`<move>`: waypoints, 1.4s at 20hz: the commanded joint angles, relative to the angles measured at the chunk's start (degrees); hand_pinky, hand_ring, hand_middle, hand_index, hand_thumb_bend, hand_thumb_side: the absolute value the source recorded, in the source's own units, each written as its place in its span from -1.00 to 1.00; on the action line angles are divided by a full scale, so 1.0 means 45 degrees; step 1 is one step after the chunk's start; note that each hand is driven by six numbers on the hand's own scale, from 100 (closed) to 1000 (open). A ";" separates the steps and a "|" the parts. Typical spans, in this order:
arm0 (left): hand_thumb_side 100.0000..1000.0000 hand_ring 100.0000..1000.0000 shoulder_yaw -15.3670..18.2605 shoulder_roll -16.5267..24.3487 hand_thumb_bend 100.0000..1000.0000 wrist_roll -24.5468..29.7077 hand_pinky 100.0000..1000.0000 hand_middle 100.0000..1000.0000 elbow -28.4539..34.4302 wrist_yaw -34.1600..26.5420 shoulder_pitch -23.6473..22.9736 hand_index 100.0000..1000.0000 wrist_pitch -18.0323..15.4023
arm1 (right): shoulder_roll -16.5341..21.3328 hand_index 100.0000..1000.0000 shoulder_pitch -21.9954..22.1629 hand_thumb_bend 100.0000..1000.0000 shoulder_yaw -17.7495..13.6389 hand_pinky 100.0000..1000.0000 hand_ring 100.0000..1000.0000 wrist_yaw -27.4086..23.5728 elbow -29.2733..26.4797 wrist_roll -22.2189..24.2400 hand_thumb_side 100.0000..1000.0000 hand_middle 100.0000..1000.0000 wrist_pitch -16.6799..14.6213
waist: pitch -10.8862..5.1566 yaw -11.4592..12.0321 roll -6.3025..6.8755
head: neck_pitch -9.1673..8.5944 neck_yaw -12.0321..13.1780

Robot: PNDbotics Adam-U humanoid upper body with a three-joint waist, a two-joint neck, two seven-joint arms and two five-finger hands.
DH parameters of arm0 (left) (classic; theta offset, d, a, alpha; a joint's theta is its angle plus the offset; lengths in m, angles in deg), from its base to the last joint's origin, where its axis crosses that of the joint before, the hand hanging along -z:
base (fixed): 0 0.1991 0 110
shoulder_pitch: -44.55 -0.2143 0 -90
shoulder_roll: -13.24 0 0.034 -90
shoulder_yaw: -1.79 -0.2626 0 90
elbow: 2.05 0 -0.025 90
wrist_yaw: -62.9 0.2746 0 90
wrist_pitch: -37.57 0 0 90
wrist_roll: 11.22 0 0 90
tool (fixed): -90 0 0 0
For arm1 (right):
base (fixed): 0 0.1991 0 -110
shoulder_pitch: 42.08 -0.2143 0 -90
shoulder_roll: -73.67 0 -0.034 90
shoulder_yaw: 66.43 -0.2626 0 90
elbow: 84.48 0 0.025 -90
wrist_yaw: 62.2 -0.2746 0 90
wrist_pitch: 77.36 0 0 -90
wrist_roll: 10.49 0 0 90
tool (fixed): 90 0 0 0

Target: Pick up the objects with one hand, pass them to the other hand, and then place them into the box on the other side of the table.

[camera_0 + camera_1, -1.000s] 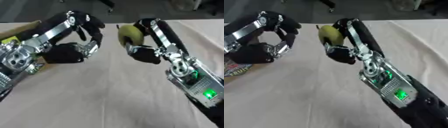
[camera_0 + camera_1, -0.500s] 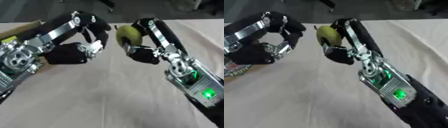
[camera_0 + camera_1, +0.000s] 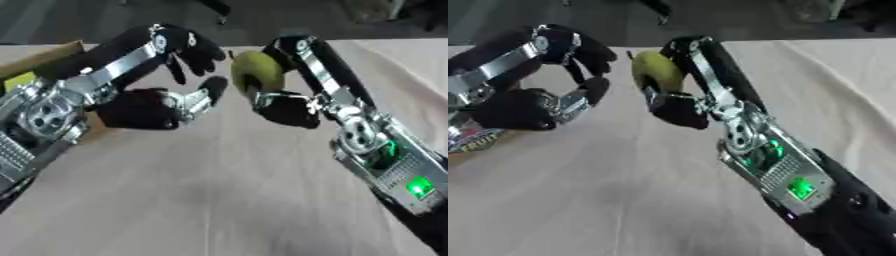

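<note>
The right hand (image 3: 284, 102) is curled around a yellow-green pear-shaped fruit (image 3: 255, 72), with its fingers wrapped over the far side of the fruit and its thumb beneath, holding it up above the tan tablecloth (image 3: 219, 200). The fruit sits near the middle of the view, towards the far edge of the table, with its narrow stem end pointing up and away.

The left hand (image 3: 144, 107) is just beside the fruit on its left. Its fingers (image 3: 188, 47) arch over in a hook above, and its thumb (image 3: 206, 92) reaches out below, so the hand forms an open C facing the fruit. It holds nothing, and a narrow gap shows between its fingertips and the fruit's skin.

Behind the left arm, at the left edge, lies a cardboard box (image 3: 39, 57) with a yellow patch showing inside it. In the right eye view the box's printed side shows under the left forearm
</note>
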 commanded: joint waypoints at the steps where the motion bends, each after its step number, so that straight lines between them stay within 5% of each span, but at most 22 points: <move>1: 0.10 0.31 0.0083 0.0057 -0.62 0.0091 0.14 0.21 0.0049 0.0211 0.0304 0.56 -0.0054 | 0.0056 -0.13 -0.0248 -1.00 -0.0088 0.46 -0.10 -0.0099 -0.0277 0.0065 -1.00 -0.64 -0.0039 | -0.0231 0.0034 -0.0003 | -0.0030 0.0030; 18: 0.14 0.28 -0.0050 -0.0441 -0.80 -0.0050 0.12 0.17 -0.0378 0.0158 0.0484 0.53 -0.0033 | -0.0125 -0.20 -0.0258 -1.00 0.0090 0.41 -0.16 -0.1415 -0.0277 -0.0683 -1.00 -0.73 -0.0231 | -0.0205 0.0056 -0.0017 | -0.0083 0.0047; 28: 0.10 0.32 -0.0013 -0.0477 -0.63 0.0044 0.15 0.21 -0.0614 0.0477 0.0433 0.56 -0.0161 | -0.0102 -0.21 -0.0261 -1.00 0.0148 0.41 -0.17 -0.1579 -0.0277 -0.0721 -1.00 -0.74 -0.0426 | -0.0173 0.0040 -0.0017 | -0.0123 0.0104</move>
